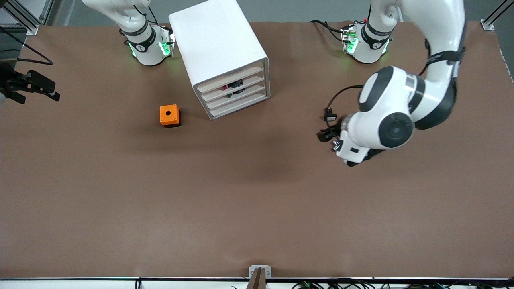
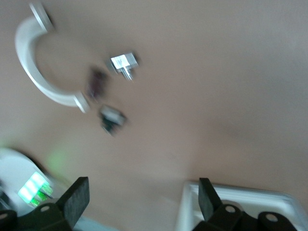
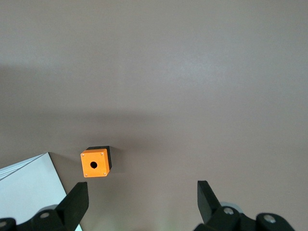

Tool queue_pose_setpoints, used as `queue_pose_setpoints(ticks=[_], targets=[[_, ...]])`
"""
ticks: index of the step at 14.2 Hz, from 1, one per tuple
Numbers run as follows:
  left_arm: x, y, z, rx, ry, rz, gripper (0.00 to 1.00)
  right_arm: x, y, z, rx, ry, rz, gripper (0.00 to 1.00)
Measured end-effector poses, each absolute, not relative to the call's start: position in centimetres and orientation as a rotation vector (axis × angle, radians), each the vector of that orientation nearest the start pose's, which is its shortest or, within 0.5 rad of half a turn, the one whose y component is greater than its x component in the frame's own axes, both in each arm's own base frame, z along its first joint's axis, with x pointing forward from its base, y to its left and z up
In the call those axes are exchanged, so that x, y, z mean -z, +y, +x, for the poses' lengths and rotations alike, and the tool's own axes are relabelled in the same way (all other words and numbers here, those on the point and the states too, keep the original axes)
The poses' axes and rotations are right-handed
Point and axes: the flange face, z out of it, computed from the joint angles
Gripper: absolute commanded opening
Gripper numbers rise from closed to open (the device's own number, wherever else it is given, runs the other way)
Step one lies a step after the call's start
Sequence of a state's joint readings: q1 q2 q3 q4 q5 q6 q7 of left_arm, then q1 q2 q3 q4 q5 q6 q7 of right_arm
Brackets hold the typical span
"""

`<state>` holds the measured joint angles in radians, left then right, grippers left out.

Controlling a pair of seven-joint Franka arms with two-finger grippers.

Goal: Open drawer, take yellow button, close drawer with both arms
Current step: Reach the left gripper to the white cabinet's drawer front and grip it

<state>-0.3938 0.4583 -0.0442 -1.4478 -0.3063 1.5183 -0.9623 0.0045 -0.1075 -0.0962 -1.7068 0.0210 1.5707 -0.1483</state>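
The right arm's black two-finger gripper (image 1: 34,86) hangs over the bench's edge at the right arm's end, partly cut off in the front view. In its wrist view the gripper (image 3: 139,204) has its dark, wedge-shaped fingers (image 3: 74,202) spread wide, with nothing between them.

The bench (image 1: 257,200) is a flat, matte brown sheet. Its whole half nearer the front camera is bare and leaves broad room to move.

A small orange cube with a round hole in its top face and a black base (image 1: 169,115) (image 3: 95,163) sits on the bench. It is near the cabinet on the side toward the right arm's end, and apart from it.

The cabinet, a smooth white box with rounded corners (image 1: 219,48) (image 3: 29,187), stands skewed on the bench close to the right arm's base. Four shallow white plastic tray drawers are stacked in its face, all pushed in flush.

Small dark parts with specks of colour show at the front of the second drawer from the top (image 1: 235,85). The round-capped orange button cannot be picked out among them.

The left arm's glossy white links fold over the bench toward its own end. Its gripper (image 1: 326,134) is over bare bench, well apart from the cabinet. The wrist view shows that gripper (image 2: 142,202) with its fingers (image 2: 77,197) wide apart and holding nothing. The pale curved shape and small dark bits there are hard to make out.
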Motion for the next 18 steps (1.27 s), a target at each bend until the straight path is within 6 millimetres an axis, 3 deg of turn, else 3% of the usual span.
queue_pose_setpoints(ticks=[3,7,10,13,16,18], targets=[[-36.9,-34.0,56.6,-1.055,-1.274,-2.679,1.0,-61.8,-4.8,51.7,-0.04,-0.089,-3.105,1.0],[-31.3,-37.0,56.0,-1.32,-1.722,-2.102,1.0,-61.7,-4.8,51.7,-0.041,-0.089,-3.105,1.0],[-27.8,-39.7,53.6,-1.385,-1.774,-1.718,1.0,-61.7,-4.8,51.7,-0.042,-0.089,-3.105,1.0],[-25.8,-42.3,51.4,-1.463,-1.747,-1.428,0.98,-61.7,-4.8,51.7,-0.044,-0.089,-3.105,1.0],[-25.4,-43.5,50.6,-1.529,-1.721,-1.25,0.62,-61.6,-4.8,51.7,-0.045,-0.089,-3.105,1.0],[-25.2,-44.3,50.0,-1.537,-1.705,-1.197,0.55,-61.6,-4.8,51.7,-0.046,-0.089,-3.105,1.0]])
